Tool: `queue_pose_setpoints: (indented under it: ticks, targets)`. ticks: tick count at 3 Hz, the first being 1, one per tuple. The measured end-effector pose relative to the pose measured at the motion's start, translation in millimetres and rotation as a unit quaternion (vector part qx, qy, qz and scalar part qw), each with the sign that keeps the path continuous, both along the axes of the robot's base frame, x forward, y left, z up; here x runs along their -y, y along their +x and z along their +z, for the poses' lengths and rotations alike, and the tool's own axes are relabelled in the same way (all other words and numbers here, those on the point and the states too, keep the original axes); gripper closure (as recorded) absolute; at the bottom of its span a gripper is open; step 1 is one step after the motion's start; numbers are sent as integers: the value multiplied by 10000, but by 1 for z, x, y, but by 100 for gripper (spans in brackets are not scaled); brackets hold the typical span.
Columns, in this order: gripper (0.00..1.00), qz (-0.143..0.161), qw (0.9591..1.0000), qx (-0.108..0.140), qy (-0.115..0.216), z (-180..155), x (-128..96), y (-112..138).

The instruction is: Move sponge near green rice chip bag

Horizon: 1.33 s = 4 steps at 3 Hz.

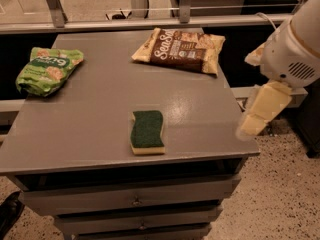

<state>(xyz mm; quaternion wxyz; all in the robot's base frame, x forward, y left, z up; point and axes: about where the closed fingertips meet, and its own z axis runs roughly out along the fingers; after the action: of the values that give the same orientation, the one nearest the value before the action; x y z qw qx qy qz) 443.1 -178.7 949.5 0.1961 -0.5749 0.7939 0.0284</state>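
Observation:
The sponge (147, 131), dark green on top with a pale yellow layer below, lies flat near the front middle of the grey table (90, 114). The green rice chip bag (47, 69) lies at the table's far left edge, well apart from the sponge. My gripper (252, 121) hangs on the white arm (295, 49) at the right. It is over the table's right front corner, to the right of the sponge and above it. It holds nothing that I can see.
A brown and cream snack bag (181, 49) lies at the back right of the table. Drawers (135, 200) sit under the tabletop. A rail (150, 23) runs behind the table. Speckled floor lies to the right.

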Motion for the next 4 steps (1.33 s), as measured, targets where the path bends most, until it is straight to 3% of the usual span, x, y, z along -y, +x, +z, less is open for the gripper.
queue_pose_setpoints:
  ticks: [1,2,3,4]
  targets:
    - [0,-383,9920,-245,1178,-46,-74,15]
    - [0,-604,9815,-391,1772,-65,-114,25]
    - [0,-739,9748,-404,2067,-87,-163,32]
    - [0,-912,9734,-399,2063,-111,-180,36]
